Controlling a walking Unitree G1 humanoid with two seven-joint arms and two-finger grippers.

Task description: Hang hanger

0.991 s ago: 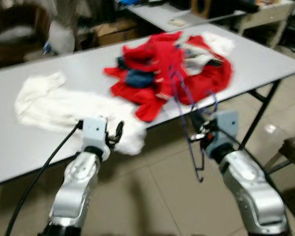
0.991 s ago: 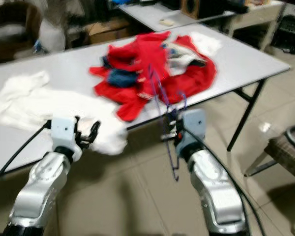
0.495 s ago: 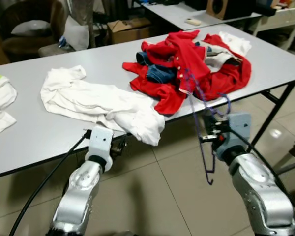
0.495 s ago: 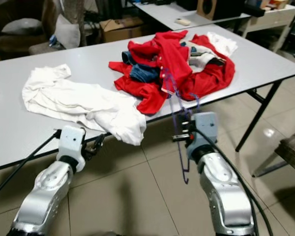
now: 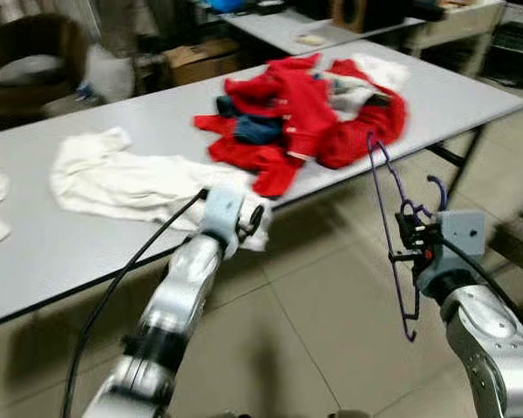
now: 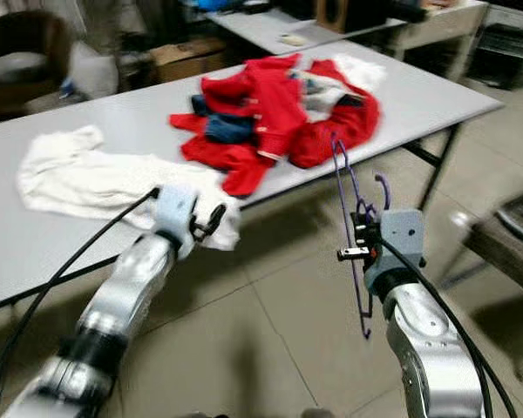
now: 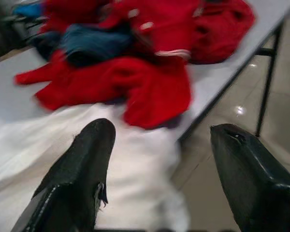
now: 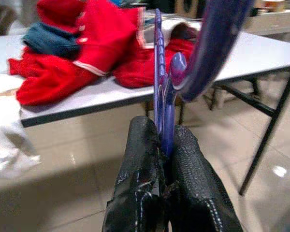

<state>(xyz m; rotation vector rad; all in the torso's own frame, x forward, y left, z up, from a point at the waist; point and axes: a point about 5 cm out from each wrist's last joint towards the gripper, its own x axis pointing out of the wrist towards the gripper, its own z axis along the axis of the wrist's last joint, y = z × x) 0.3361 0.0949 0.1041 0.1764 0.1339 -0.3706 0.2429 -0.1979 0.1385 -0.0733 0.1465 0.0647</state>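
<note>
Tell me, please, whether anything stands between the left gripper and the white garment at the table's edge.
Nothing visible does. The left gripper, fingers open, faces the white garment directly. The right gripper is shut on the purple hanger.

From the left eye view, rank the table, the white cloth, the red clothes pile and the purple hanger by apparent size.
1. Table.
2. White cloth and red clothes pile: they look alike, so no ranking between them.
3. Purple hanger, thin, held off the table's edge by the right gripper; it is nearer the camera, so it looks larger than it is.
</note>
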